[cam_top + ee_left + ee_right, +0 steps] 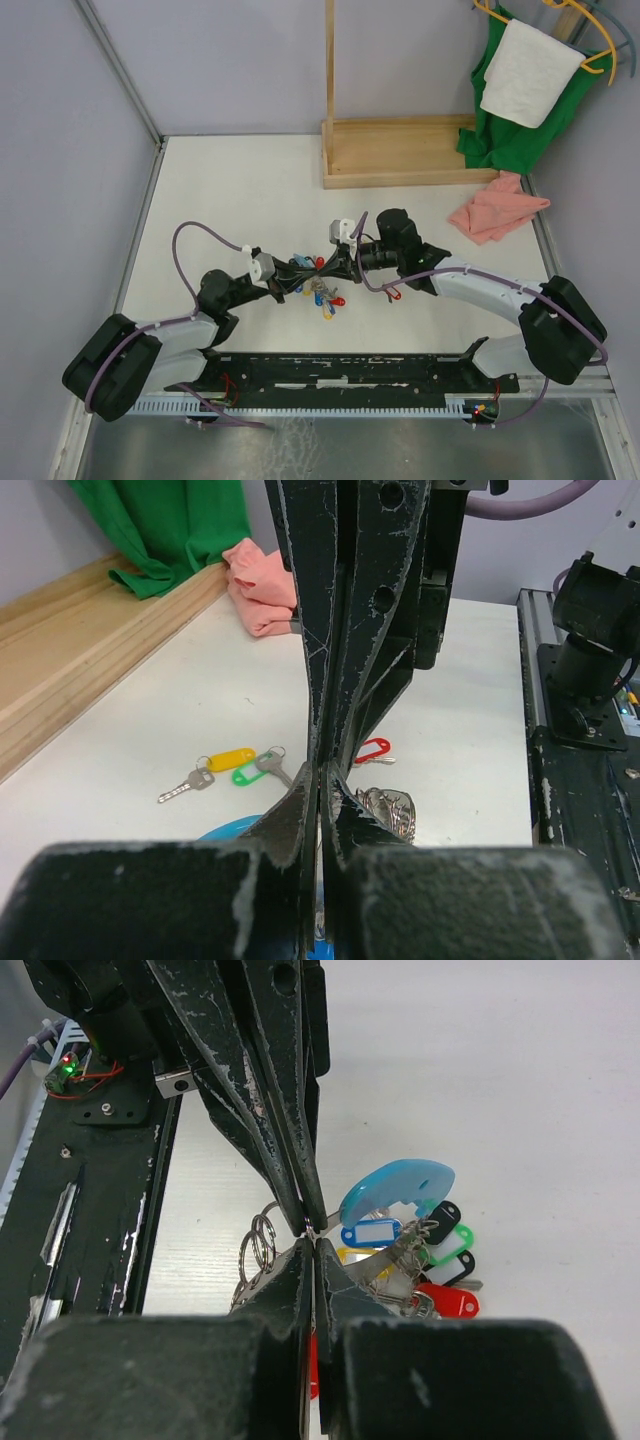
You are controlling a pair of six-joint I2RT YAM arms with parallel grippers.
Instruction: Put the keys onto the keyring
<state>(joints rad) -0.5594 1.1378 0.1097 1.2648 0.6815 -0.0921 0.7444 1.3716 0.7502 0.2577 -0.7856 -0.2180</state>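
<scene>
Blue-banded grey metal keyring [395, 1185] sits mid white table [220, 200], half hidden behind the left gripper [318, 792] and right gripper [312, 1252], both clamped shut tip-to-tip, grasp unclear; yellow-tagged silver keys [228, 760] lie beside it

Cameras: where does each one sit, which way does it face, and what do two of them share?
Top view: above and behind, looking down on the table; left arm and right arm meet over the keyring.
Left wrist: looks along the shut left fingers toward the pink cloth and loose keys.
Right wrist: looks along the shut right fingers at the keyring.
Shared: top and left wrist views both show the pink cloth.
</scene>
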